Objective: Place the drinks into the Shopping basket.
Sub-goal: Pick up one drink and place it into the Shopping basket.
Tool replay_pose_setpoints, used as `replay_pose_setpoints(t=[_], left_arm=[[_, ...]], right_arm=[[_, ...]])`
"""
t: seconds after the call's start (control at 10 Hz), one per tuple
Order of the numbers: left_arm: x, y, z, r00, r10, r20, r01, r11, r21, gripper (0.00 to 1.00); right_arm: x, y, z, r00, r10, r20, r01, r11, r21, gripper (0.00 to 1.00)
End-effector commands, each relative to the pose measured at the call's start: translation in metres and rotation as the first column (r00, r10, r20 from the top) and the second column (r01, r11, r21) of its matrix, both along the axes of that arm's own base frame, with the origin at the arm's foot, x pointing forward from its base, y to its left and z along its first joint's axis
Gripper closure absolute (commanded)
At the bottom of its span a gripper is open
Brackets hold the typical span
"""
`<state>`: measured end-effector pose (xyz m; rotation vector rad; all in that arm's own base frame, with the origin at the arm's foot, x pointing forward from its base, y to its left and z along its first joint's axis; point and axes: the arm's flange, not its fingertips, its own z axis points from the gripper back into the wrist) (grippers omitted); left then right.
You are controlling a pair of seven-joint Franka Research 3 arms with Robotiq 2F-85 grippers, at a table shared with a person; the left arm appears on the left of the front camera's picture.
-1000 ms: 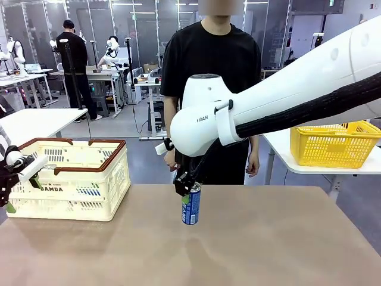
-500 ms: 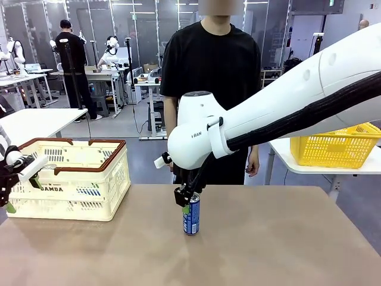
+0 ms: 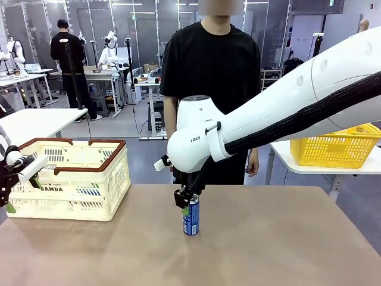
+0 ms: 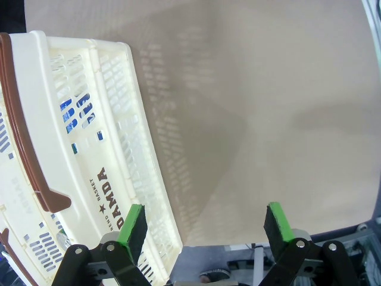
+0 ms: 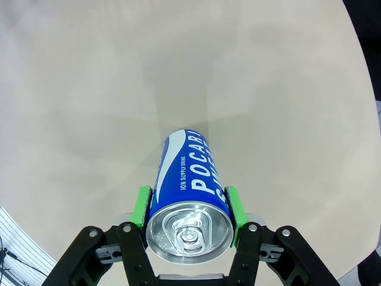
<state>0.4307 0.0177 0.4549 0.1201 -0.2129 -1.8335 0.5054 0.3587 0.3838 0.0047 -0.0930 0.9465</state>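
Observation:
A blue drink can [image 3: 191, 215] with white lettering stands upright on the tan table near its middle. My right gripper [image 3: 186, 201] comes down on it from above. In the right wrist view its green pads [image 5: 142, 206] lie against both sides of the can [image 5: 188, 179] just under the silver top. The cream Shopping basket [image 3: 77, 143] with a brown rim sits at the table's left end; blue shows through its lattice [image 3: 89, 192]. My left gripper [image 3: 8, 186] hangs open beside the basket's near left corner. Between its fingers [image 4: 205, 223] is bare table, with the basket wall [image 4: 128, 149] on one side.
A person in a black shirt [image 3: 211, 65] stands at the far edge of the table, hands down. A yellow mesh basket [image 3: 333, 146] rests on another table at the right. Bare tabletop lies between the can and the Shopping basket.
My right arm has lowered the blue can from just above the table onto its surface. The left arm and the basket have stayed put.

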Motion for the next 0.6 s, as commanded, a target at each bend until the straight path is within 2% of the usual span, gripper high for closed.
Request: replay_pose_setpoints(t=[0.0, 0.3, 0.5], left_arm=[[-0.0036, -0.0001, -0.0007, 1.0, 0.006, 0.001, -0.006, 1.0, 0.003, 0.0], [-0.0036, -0.0001, -0.0007, 1.0, 0.006, 0.001, -0.006, 1.0, 0.003, 0.0], [-0.0036, -0.0001, -0.0007, 1.0, 0.006, 0.001, -0.006, 1.0, 0.003, 0.0]], right_arm=[[0.0044, 0.0018, -0.0018, 1.0, 0.001, 0.026, -0.001, 1.0, -0.02, 0.31], [0.004, 0.0006, -0.0006, 0.999, 0.035, 0.037, -0.034, 0.999, -0.036, 0.03], [0.0021, -0.0013, 0.0033, 0.999, 0.044, 0.028, -0.043, 0.998, -0.047, 0.0]])
